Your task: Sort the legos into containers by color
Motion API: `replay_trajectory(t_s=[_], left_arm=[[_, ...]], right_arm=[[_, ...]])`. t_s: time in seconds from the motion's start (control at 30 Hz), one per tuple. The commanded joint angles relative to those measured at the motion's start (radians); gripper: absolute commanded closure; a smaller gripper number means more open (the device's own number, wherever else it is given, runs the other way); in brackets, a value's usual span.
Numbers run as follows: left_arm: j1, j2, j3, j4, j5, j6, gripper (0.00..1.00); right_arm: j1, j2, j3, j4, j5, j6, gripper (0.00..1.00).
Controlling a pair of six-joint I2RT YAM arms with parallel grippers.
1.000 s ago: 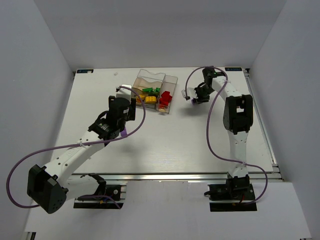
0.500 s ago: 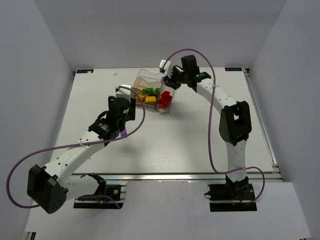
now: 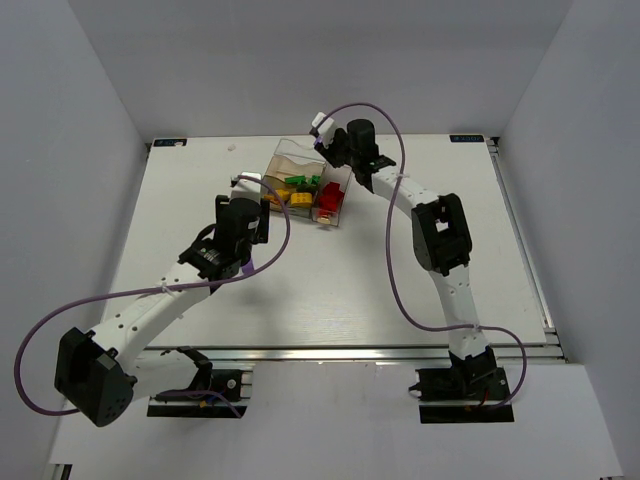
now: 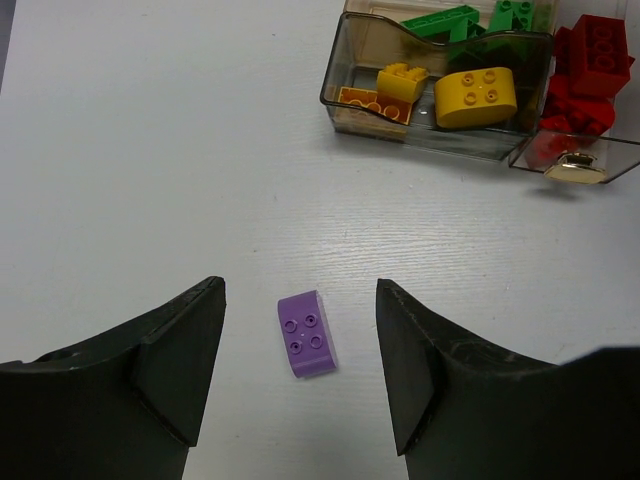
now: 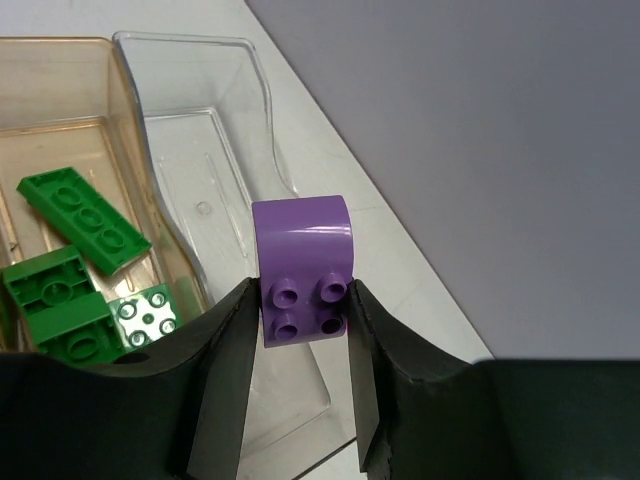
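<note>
Item one, my right gripper (image 5: 300,305): fingers clamped on the two flanks of the held purple brick (image 5: 302,262), its rounded edge pointing away from the wrist and its four studs facing the camera, clear of any surface. Position: raised over the far right part of the box (image 3: 300,158), with the clear compartment (image 5: 205,175) directly behind the brick in the wrist view. Item two, my left gripper (image 4: 300,298): fingers spread wide, grasping nothing, held well above the table (image 4: 120,150). Item three, the loose purple brick (image 4: 306,335): lying studs up on the table, between my left fingers in the wrist view, touching neither, well apart from the box. Item four, box contents by compartment. Yellow bricks (image 4: 476,95) are in the one nearest my left arm, one rounded and one small, with an orange flat brick (image 4: 358,98) at its near wall. Green bricks (image 5: 72,212) are in the brownish-tinted one behind it and beside the clear compartment, one long and flat, the others chunkier. Red bricks (image 4: 592,55) are piled in the one to the right of the yellow.
</note>
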State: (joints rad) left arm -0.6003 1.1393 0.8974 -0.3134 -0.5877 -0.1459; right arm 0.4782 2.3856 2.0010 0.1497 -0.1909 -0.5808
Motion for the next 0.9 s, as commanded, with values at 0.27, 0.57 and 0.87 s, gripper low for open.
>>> replay_trajectory(t_s=[0.27,0.57,0.87], left_arm=[[-0.003,0.010,-0.005,0.008,-0.020,0.006,0.28],[-0.003,0.011,-0.005,0.008,-0.018,0.006,0.28],[-0.003,0.010,-0.006,0.007,-0.021,0.006,0.28]], right_arm=[[0.011,0.063,0.088,0.223,0.031,0.004,0.92],[0.011,0.104,0.087,0.264,0.027,0.007,0.89],[0.016,0.133,0.088,0.287,0.028,-0.010,0.74]])
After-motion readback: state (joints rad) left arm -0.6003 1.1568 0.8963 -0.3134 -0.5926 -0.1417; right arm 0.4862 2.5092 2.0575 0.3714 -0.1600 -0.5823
